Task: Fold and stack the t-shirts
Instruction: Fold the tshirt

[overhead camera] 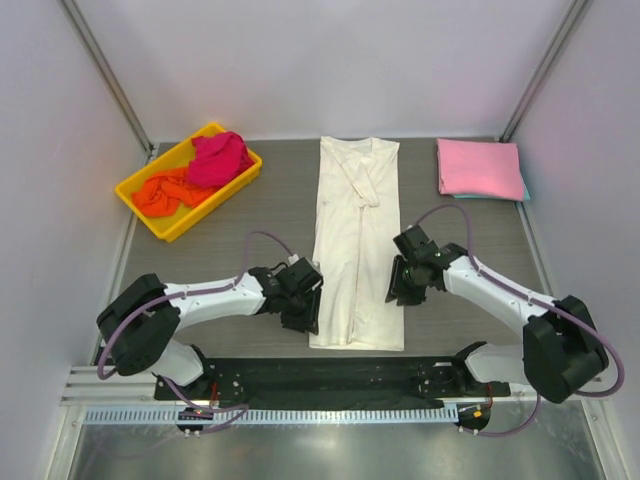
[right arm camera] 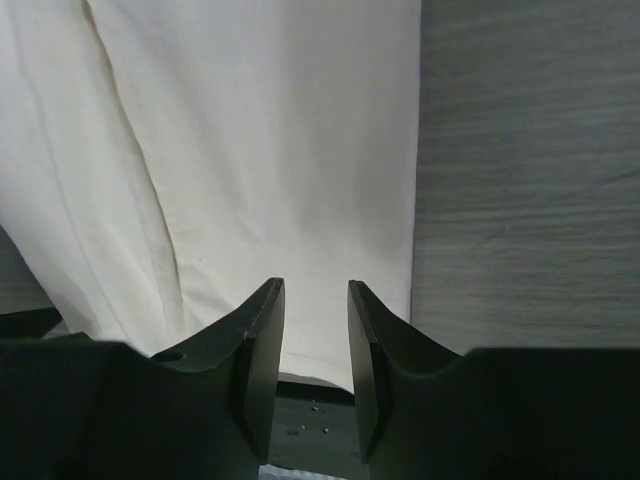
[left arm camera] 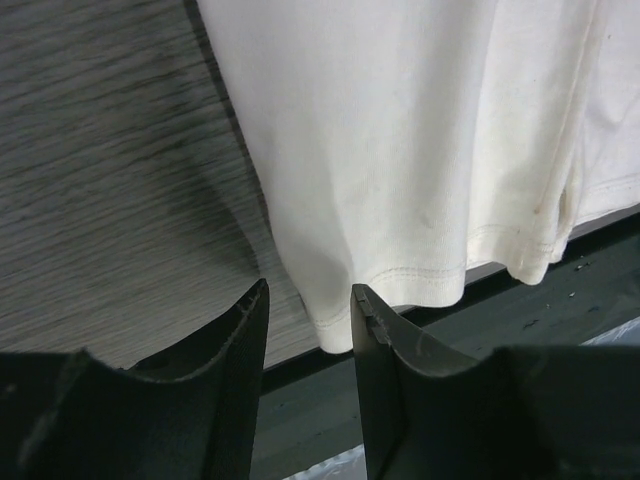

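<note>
A cream-white t-shirt lies on the table's middle as a long narrow strip, sleeves folded in, hem near the front edge. My left gripper is open and empty just left of the hem's near left corner, which shows in the left wrist view. My right gripper is open and empty above the strip's right edge, seen in the right wrist view. A folded pink t-shirt lies at the back right on a teal one. Magenta and orange t-shirts lie crumpled in the tray.
A yellow plastic tray stands at the back left. A black strip runs along the table's front edge below the hem. Metal frame posts rise at the back corners.
</note>
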Controlling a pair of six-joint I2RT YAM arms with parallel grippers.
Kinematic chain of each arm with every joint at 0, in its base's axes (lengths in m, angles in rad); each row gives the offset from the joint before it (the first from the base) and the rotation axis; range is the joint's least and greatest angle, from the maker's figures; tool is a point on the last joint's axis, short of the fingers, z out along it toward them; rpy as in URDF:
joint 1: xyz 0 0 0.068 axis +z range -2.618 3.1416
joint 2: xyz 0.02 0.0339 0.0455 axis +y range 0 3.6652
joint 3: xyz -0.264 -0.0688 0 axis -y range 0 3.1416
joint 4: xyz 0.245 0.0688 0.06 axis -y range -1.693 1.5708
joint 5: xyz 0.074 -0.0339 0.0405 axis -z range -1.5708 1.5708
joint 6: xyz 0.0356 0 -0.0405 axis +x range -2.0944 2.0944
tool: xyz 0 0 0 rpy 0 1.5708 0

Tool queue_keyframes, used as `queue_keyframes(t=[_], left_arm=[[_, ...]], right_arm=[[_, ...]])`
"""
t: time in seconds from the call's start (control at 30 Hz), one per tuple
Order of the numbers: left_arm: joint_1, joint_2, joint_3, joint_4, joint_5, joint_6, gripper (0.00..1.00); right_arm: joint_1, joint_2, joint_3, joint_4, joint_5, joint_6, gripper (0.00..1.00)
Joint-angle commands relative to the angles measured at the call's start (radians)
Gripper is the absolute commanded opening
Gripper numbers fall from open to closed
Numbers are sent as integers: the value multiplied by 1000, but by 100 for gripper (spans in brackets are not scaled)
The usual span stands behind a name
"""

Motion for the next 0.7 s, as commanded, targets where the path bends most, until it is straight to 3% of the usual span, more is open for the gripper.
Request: queue_keyframes(t=[0.0,0.37,0.67], left_arm=[[-25,-17,-12,50,-17,-31,40],[-48,-60,-62,-7,-84,-80,25],[-51,-89,-70,-4,-75,-96,35]], right_arm=[[50,-103,-103,-9,7,141,38],[205,-309,-287,-77,21,274,40],[216,-293,-313,-81,32,272,40]])
